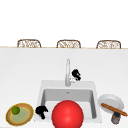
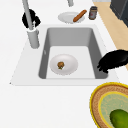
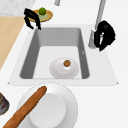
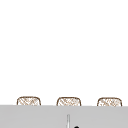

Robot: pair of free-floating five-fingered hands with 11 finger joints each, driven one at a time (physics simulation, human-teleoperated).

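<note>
right hand [image 1: 76,74]: just right of the faucet [image 1: 67,72], behind the sink [image 1: 41,96]. Fingers curled, nothing in them. In the right side view [image 3: 105,35] it sits beside the faucet base [image 3: 93,40]; touching or apart, can't tell. In the left side view it's partly behind the faucet pipe [image 2: 31,18].
left hand [image 1: 41,111]: over the sink's front-left corner, between basin and woven plate [image 1: 10,117]. Fingers curled downward, holding nothing. Right side view [image 3: 32,18]: fingers hang over the rim, just beside the woven plate [image 3: 48,15]. Left side view [image 2: 112,60]: at the basin's front edge.
faucet: upright, behind the basin, centred on the back rim.
basin: white bowl [image 2: 63,64] on the floor with a small brown item [image 2: 60,65] in it; same in the right side view [image 3: 64,67].
red ball [image 1: 67,114]: in front of the basin in the front view, covers the bowl.
woven plate: counter left of the sink, green fruit [image 1: 16,110] on it.
white plate [image 1: 115,100]: counter right of the sink, long brown bread stick [image 1: 114,109] across it, overhanging the rim.
jar [image 1: 115,118]: dark, just in front of the white plate.
background: three wicker chair backs [image 1: 68,44] beyond the counter.
</note>
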